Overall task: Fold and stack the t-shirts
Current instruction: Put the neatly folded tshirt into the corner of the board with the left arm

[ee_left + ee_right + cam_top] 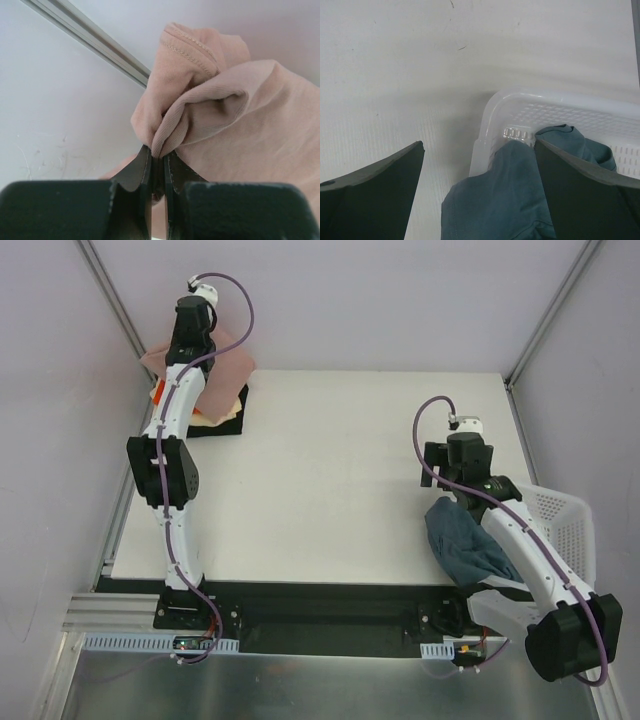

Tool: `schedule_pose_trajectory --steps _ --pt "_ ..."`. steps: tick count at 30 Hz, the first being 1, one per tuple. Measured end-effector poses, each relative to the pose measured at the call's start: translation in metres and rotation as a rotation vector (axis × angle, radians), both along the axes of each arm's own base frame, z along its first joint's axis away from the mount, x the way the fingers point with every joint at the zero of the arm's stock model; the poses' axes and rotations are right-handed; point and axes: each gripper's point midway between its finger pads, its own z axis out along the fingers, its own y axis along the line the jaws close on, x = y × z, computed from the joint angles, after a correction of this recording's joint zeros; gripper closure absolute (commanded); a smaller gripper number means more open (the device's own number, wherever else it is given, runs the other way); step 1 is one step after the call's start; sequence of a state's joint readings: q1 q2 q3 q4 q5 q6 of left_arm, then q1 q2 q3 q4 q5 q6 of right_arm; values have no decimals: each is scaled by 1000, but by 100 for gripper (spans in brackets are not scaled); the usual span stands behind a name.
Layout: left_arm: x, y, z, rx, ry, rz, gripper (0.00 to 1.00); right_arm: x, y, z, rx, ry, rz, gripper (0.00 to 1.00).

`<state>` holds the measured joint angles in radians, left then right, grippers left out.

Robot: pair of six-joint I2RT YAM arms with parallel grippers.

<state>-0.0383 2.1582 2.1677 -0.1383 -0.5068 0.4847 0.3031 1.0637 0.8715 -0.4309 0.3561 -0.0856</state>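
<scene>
Bright, even, diffuse light from above, white counter (330, 490) slightly washed out, faint soft shadows along its left edge, top view crisp throughout, pink t-shirt (240, 115) sharp with gentle fold shading, left claw (157, 155) and right claw (479, 144) dark, blurred close up.

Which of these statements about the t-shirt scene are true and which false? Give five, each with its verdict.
1. The left fingers are shut on the pink t-shirt. True.
2. The right fingers grip the blue t-shirt. False: they stand open above it.
3. The blue t-shirt hangs over the white basket's rim. True.
4. The basket stands in the far left corner. False: it is on the right, beside the right arm.
5. A black t-shirt lies lowest in the far-left stack. True.
</scene>
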Motion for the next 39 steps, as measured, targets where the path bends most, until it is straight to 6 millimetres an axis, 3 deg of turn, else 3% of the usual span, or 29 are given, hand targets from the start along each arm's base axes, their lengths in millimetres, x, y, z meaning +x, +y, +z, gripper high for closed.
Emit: schedule_pose_trajectory --steps 5,15,25,28,32,33,35,36,39 --pt "4 9 -4 -12 -28 34 100 4 1 -2 -6 13 -3 3" --pt "17 55 -47 -59 -16 95 100 12 4 -4 -6 45 -6 3" --pt "40 80 -98 -119 -17 116 100 20 9 -4 6 76 -15 3" --pt "44 88 -108 -131 -21 129 90 24 12 -4 12 82 -14 3" --pt "47 96 -115 -130 -30 149 62 28 14 -6 19 95 -18 3" --pt "47 96 -115 -131 -35 151 47 29 15 -6 19 97 -18 3" --pt "47 98 -113 -127 -44 160 39 30 15 -7 18 102 -18 3" --pt "47 99 -110 -125 -56 170 28 31 15 -7 18 102 -18 3" --pt "47 102 -104 -128 -85 193 10 30 15 -7 17 104 -21 3"
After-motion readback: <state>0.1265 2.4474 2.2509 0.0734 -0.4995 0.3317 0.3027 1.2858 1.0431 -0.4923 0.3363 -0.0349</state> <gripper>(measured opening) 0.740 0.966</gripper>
